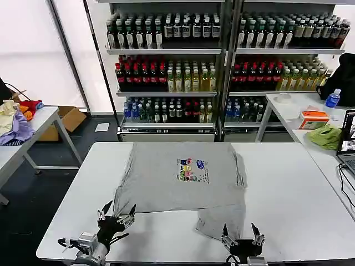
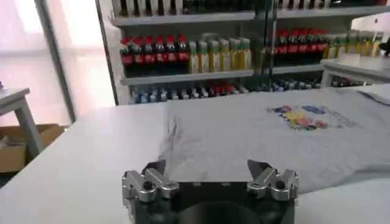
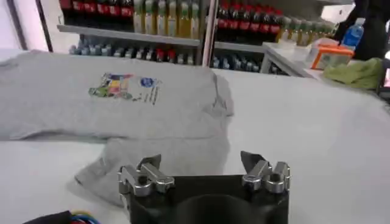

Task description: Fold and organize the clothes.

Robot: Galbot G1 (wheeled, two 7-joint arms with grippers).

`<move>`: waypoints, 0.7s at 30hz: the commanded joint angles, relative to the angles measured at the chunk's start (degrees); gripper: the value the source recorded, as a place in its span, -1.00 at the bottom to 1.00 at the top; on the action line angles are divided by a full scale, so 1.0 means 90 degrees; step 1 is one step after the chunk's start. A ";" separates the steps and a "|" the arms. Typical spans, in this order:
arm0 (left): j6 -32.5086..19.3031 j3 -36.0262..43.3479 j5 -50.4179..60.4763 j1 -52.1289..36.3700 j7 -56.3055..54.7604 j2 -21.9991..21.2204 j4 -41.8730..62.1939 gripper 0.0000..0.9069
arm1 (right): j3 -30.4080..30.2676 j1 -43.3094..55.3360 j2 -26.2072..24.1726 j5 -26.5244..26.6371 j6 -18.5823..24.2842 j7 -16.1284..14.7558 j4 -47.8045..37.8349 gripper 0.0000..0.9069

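A light grey T-shirt (image 1: 183,177) with a small multicoloured chest print (image 1: 192,169) lies on the white table (image 1: 288,194), partly folded, with one flap (image 1: 222,219) reaching toward the near edge. My left gripper (image 1: 117,213) hovers open at the shirt's near left corner, the cloth (image 2: 256,134) just ahead of its fingertips. My right gripper (image 1: 241,234) is open at the near end of the flap (image 3: 164,155). Neither holds anything.
Shelves of bottled drinks (image 1: 222,61) stand behind the table. A side table (image 1: 33,124) at the left carries lavender, yellow and red fabrics. Another table at the right holds a green cloth (image 1: 326,136), an orange box (image 1: 314,118) and a laptop (image 1: 348,141).
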 commanded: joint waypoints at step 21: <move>0.0025 -0.0007 -0.0094 -0.0111 0.0049 -0.0015 0.0494 1.00 | -0.0218 -0.0102 0.0131 0.0108 0.0072 0.0109 -0.0380 1.00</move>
